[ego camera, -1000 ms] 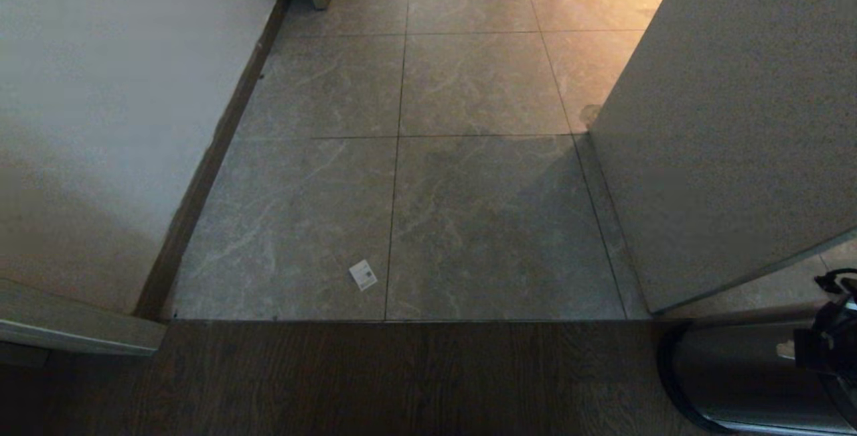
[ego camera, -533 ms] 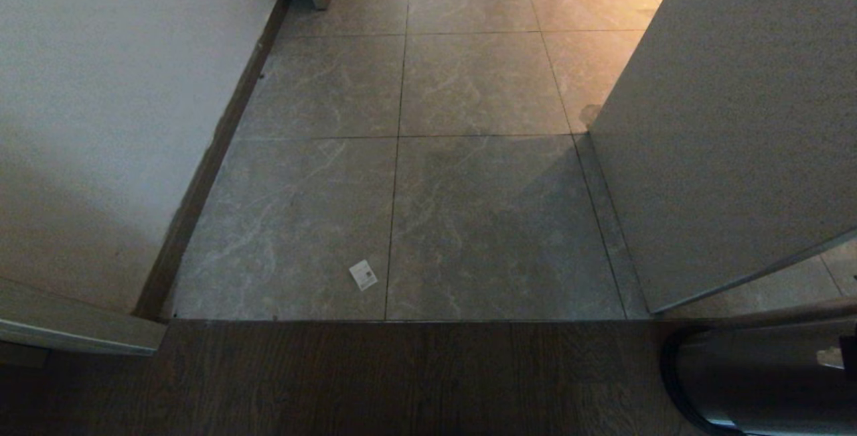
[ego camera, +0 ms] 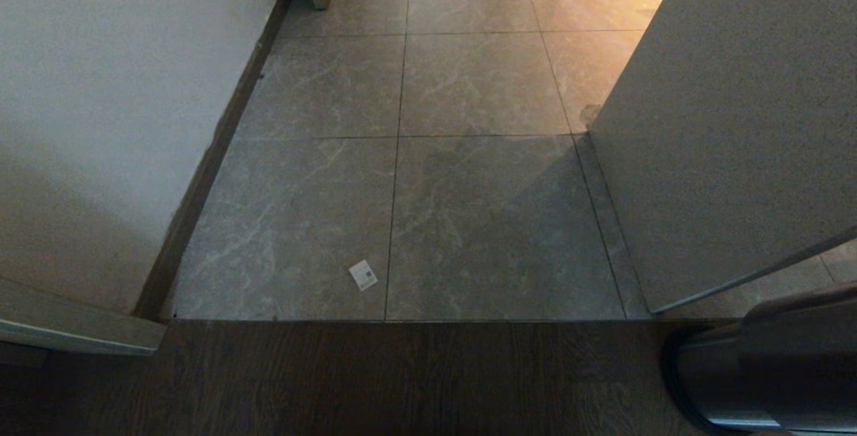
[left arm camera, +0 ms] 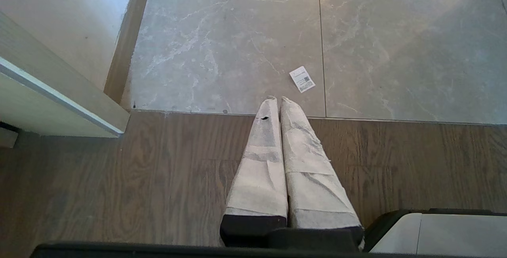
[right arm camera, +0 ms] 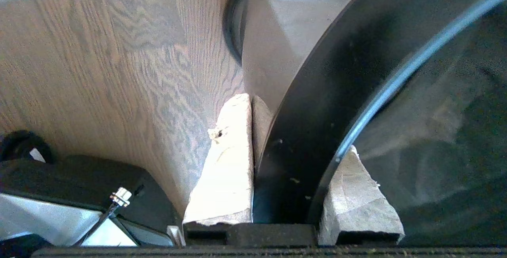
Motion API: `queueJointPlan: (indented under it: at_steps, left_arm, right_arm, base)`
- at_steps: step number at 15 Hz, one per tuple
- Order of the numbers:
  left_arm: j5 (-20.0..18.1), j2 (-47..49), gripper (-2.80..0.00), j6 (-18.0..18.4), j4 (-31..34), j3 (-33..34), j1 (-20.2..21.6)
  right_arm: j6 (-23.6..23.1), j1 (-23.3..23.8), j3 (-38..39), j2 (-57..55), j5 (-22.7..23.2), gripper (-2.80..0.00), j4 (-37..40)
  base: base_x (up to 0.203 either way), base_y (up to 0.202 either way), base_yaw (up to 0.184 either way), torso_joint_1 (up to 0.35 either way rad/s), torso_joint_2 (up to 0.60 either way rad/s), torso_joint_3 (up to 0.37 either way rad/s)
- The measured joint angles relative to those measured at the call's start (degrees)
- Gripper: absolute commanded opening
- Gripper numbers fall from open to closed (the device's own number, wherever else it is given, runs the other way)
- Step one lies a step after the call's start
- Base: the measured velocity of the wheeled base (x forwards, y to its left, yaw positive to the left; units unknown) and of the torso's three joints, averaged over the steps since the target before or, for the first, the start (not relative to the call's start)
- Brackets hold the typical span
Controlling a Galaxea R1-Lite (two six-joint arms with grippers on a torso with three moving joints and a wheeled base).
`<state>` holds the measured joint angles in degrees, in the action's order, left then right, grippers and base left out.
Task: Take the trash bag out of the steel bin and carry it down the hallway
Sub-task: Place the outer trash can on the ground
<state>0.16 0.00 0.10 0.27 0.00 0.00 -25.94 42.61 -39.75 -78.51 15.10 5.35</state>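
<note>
**binwatcher:** So where's the right hand (right arm camera: 293,127) at? From its wrist cam it's straddling the black rim (right arm camera: 317,91) of the steel bin (ego camera: 756,369), one finger outside against the metal wall and one inside. It's only open a little, and it looks pinched on the rim itself, not on any plastic.

**tile_guy:** Yeah, same read. I can spot the trash bag, though. Inside the rim is crinkled, see-through plastic, so it's there, sitting below the rim. The bin itself stands on the wood floor (ego camera: 335,382) at the robot's right, just short of the hallway (ego camera: 469,88) tiles.

**binwatcher:** So what's the tip for this step?

**tile_guy:** I'd say keep hold of the rim ring and lift it off the bin first, to free the bag. Thin crinkly plastic probably slips, so then grab a bunched bit and lift straight up so the bin doesn't tip.

**binwatcher:** And the left hand (left arm camera: 277,99)?

**tile_guy:** Parked over the wood floor, fingers pressed together, holding nothing.
</note>
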Motion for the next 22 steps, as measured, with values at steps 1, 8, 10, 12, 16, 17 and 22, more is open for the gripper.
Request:
queueJointPlan:
  at_steps: [1,8,10,12,16,17,22]
  left_arm:
    - [0.02,0.0,-2.8,0.0,0.0,0.0,0.0]
    - [0.0,0.0,-2.8,-0.05,0.0,0.0,0.0]
    - [0.0,0.0,-2.8,-0.02,0.0,0.0,0.0]
    - [0.0,0.0,-2.8,-0.02,-0.02,0.0,0.0]
    - [0.0,0.0,-2.8,-0.03,0.0,0.0,0.0]
    - [0.0,0.0,-2.8,-0.02,0.0,0.0,0.0]
    - [-0.04,0.0,-2.8,-0.02,-0.02,0.0,0.0]
  right_arm:
    - [-0.27,0.0,-1.89,1.93,-0.06,-2.8,3.4]
    - [-4.05,-0.07,-10.71,15.97,-0.09,-2.8,23.3]
    - [-4.65,-0.09,-12.27,19.5,-0.25,-2.8,26.17]
    - [-4.72,-0.11,-13.38,22.6,-0.45,-2.8,26.15]
    - [-4.69,0.12,-14.41,28.84,-2.68,-2.8,27.67]
    - [-4.82,0.87,-14.41,30.17,-4.37,-2.8,28.33]
    - [-4.99,5.41,-14.41,32.87,-13.74,-2.8,28.95]
  base:
    - [0.0,0.0,0.0,0.0,0.0,0.0]
    - [0.0,0.0,0.0,0.0,0.0,0.0]
    - [0.0,0.0,0.0,0.0,0.0,0.0]
    - [0.0,0.0,0.0,0.0,0.0,0.0]
    - [0.0,0.0,0.0,0.0,0.0,0.0]
    - [0.0,0.0,0.0,0.0,0.0,0.0]
    - [0.0,0.0,0.0,0.0,0.0,0.0]
